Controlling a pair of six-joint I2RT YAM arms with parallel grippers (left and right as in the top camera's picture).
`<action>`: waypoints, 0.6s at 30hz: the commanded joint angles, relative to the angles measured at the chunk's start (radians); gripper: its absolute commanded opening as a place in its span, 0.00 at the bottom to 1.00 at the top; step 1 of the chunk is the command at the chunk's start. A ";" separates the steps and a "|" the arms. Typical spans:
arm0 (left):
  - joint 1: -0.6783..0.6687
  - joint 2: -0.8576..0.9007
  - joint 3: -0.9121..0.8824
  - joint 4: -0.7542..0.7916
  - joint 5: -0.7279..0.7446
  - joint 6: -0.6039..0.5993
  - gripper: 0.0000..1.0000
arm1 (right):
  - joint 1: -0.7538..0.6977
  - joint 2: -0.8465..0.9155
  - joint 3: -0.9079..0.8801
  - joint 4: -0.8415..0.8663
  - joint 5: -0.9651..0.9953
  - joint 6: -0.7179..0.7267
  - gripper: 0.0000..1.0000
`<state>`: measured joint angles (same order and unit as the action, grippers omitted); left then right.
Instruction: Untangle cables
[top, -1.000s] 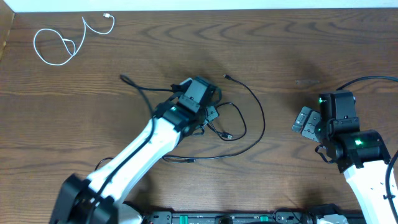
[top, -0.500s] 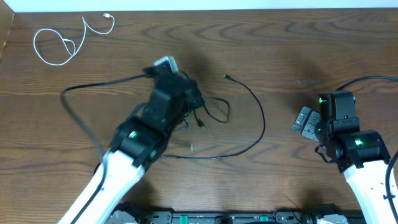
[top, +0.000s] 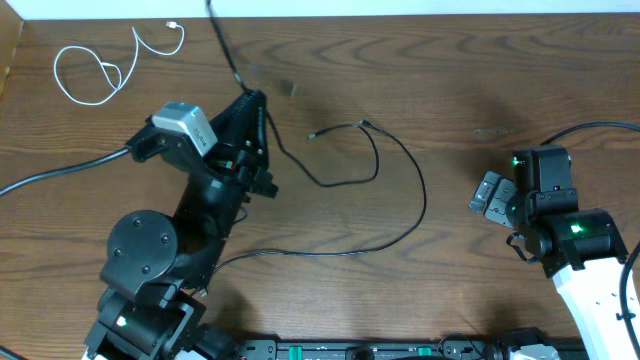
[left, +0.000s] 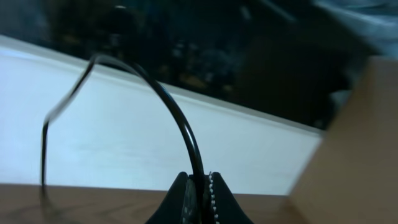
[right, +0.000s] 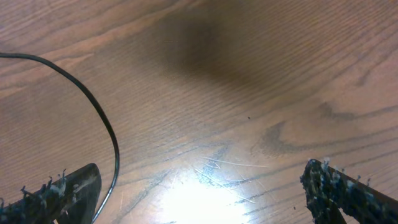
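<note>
My left gripper (top: 252, 103) is raised above the table and shut on a thin black cable (top: 228, 55) that runs up past the far table edge. In the left wrist view the jaws (left: 200, 186) pinch this cable (left: 180, 124), which arcs up and to the left. A second black cable (top: 422, 195) lies on the wood in a long curve, with a smaller loop (top: 372, 165) beside it. My right gripper (top: 490, 195) is wide open and empty at the right; its wrist view (right: 199, 193) shows a stretch of black cable (right: 107, 127) near its left finger.
A white cable (top: 95, 75) lies coiled at the far left corner. The left arm's own black lead (top: 60, 172) trails off the left edge. A pale wall borders the table's far edge (top: 400, 8).
My left arm has lifted and swung left and back, pulling the gripped black cable out of the knot. The tangle has opened into loose curves. The right arm has not moved.
</note>
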<state>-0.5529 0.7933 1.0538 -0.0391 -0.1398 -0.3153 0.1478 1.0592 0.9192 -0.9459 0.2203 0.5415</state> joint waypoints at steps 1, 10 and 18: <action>-0.002 0.015 0.005 -0.040 -0.171 0.060 0.07 | -0.007 -0.006 0.002 -0.001 0.009 0.011 0.99; 0.063 0.064 0.005 -0.089 -0.355 0.060 0.07 | -0.006 -0.006 0.002 -0.001 0.009 0.011 0.99; 0.291 0.186 0.005 -0.034 -0.402 0.060 0.07 | -0.006 -0.006 0.002 -0.001 0.009 0.011 0.99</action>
<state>-0.3470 0.9447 1.0538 -0.1013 -0.4740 -0.2710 0.1478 1.0592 0.9192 -0.9459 0.2207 0.5415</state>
